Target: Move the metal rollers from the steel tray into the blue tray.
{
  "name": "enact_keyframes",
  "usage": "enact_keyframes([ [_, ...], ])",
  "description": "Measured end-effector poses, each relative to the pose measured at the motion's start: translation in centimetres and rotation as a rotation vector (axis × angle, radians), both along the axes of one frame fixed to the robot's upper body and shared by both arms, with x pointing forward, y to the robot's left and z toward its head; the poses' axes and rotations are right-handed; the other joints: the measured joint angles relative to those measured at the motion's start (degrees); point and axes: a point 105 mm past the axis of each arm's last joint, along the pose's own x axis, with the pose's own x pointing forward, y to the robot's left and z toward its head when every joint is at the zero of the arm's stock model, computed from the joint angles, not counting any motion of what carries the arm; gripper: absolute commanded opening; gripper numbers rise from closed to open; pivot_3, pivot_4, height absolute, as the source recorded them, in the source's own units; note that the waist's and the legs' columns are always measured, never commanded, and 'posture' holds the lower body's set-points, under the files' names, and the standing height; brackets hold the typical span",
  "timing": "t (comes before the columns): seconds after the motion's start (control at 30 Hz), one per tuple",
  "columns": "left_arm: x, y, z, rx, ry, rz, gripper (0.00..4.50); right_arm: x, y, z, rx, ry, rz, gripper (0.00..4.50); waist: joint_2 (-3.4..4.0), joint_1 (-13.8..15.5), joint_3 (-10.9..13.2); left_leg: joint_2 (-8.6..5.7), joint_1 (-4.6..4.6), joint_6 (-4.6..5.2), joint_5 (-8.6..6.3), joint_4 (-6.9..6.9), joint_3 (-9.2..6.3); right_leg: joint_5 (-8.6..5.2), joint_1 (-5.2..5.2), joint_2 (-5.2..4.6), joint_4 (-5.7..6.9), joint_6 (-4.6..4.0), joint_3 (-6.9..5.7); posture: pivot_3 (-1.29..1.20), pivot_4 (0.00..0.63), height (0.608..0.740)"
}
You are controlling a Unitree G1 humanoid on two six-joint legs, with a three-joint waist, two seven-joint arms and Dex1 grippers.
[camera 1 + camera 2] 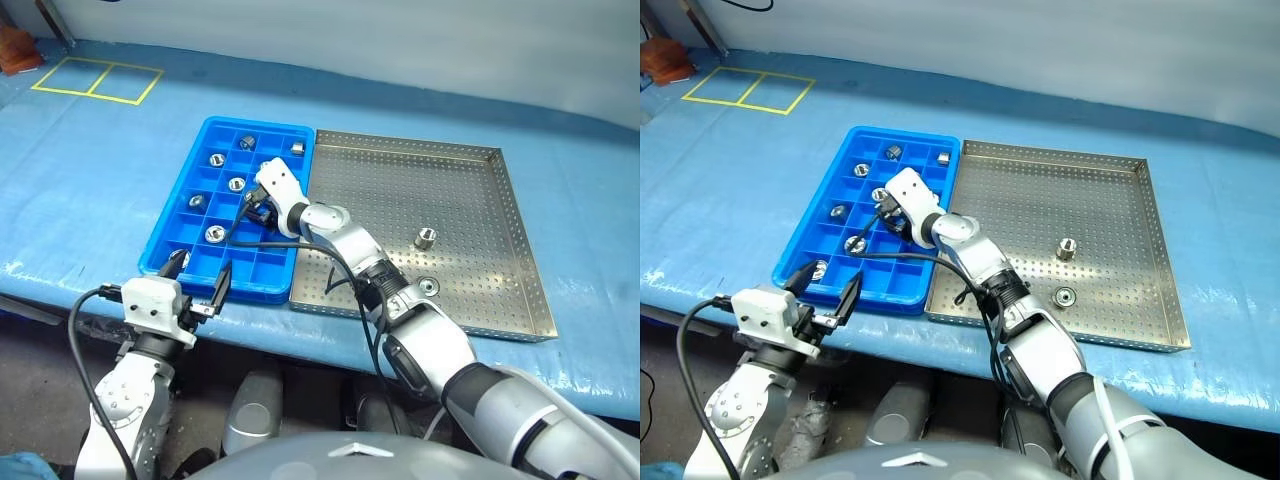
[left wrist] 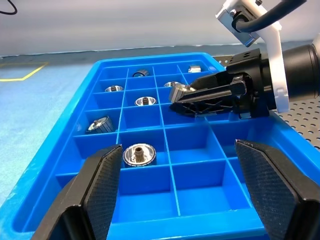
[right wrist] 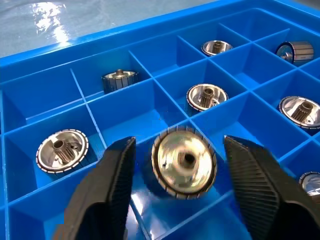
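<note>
The blue tray [image 1: 172, 222] lies on the table to the left of the steel tray [image 1: 385, 185], edges touching. Several metal rollers [image 3: 207, 96] sit in its compartments. My right gripper [image 3: 180, 145] reaches over the blue tray's middle and is open. One roller [image 3: 184, 162] is still up between its fingertips, above the compartment floor, with a gap on either side. Two rollers [image 1: 426, 238] [image 1: 428, 286] rest in the steel tray. My left gripper [image 1: 196, 282] hangs open and empty at the blue tray's near edge.
Both trays lie on a blue cloth-covered table whose front edge [image 1: 60, 290] runs just before my left gripper. A yellow taped rectangle [image 1: 97, 80] marks the far left of the table. A brown object [image 1: 15, 50] sits at the far left corner.
</note>
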Motion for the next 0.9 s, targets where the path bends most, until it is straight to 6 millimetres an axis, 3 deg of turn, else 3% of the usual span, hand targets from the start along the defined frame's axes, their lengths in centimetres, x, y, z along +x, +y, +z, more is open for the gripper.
enact_keyframes([
  [0.17,0.3,-0.2,0.1,0.007,0.005,-0.022,3.96,0.2,-0.3,0.1,-0.001,-0.017,-0.04,3.7,0.01,0.0,0.0,-0.01,-0.01,-0.03,0.02,0.01,-0.02,0.0,0.0,-0.01,0.0,0.0,-0.02,0.4,0.15,0.74],
  [0.3,1.0,-0.7,0.6,0.011,-0.014,-0.055,3.96,-0.2,-2.2,0.7,0.095,-0.017,-0.128,3.7,0.04,-0.1,0.0,-0.04,-0.12,-0.04,0.02,0.03,-0.06,0.0,-0.01,-0.05,-0.09,0.02,-0.03,0.33,0.15,0.74],
  [0.37,1.4,-1.2,0.9,0.008,-0.019,-0.089,3.96,-0.2,-4.3,0.8,0.114,-0.014,-0.196,3.7,0.07,-0.6,0.0,-0.04,-0.16,-0.04,0.02,0.02,-0.06,0.01,-0.01,-0.05,-0.13,0.04,-0.03,0.27,0.15,0.74],
  [0.43,2.0,-1.8,0.8,0.001,-0.018,-0.13,3.96,-0.3,-7.9,1.4,0.124,-0.037,-0.296,3.7,0.14,-0.9,0.1,-0.12,-0.21,-0.05,0.02,0.04,-0.14,0.02,0.0,-0.09,-0.16,0.06,-0.04,0.22,0.15,0.74],
  [0.5,2.8,-2.3,0.6,-0.002,-0.008,-0.169,3.96,-0.7,-13.1,2.3,0.116,-0.065,-0.432,3.7,0.17,-1.8,0.1,-0.13,-0.23,-0.05,0.03,0.05,-0.13,0.04,0.02,-0.1,-0.21,0.09,-0.02,0.18,0.15,0.74],
  [0.6,3.8,-3.1,0.3,-0.001,0.001,-0.226,3.96,-1.7,-18.2,3.1,0.071,-0.081,-0.578,3.7,0.2,-4.6,0.1,-0.08,-0.16,-0.04,0.02,0.01,-0.05,0.05,0.03,-0.07,-0.22,0.12,0.01,0.11,0.15,0.74],
  [0.73,4.7,-4.5,0.5,-0.01,0.0,-0.303,3.96,-3.1,-20.9,2.3,0.032,-0.035,-0.667,3.7,0.19,-9.0,0.1,0.01,0.02,-0.02,0.01,-0.07,-0.01,0.08,0.02,0.02,0.03,0.16,0.06,0.06,0.15,0.74],
  [0.87,5.2,-5.0,0.3,-0.004,0.008,-0.344,3.96,-3.6,-21.2,1.5,0.03,0.013,-0.687,3.7,0.2,-11.6,0.1,0.02,0.06,-0.01,0.02,-0.06,-0.07,0.12,0.03,0.07,0.16,0.23,0.05,0.05,0.15,0.74],
  [0.9,5.3,-5.1,0.3,-0.003,0.008,-0.35,3.96,-3.6,-21.1,1.4,0.033,0.021,-0.688,3.87,0.2,-11.9,0.1,0.02,0.06,-0.01,0.02,-0.05,-0.06,0.13,0.04,0.06,0.16,0.24,0.06,0.05,0.15,0.74],
])
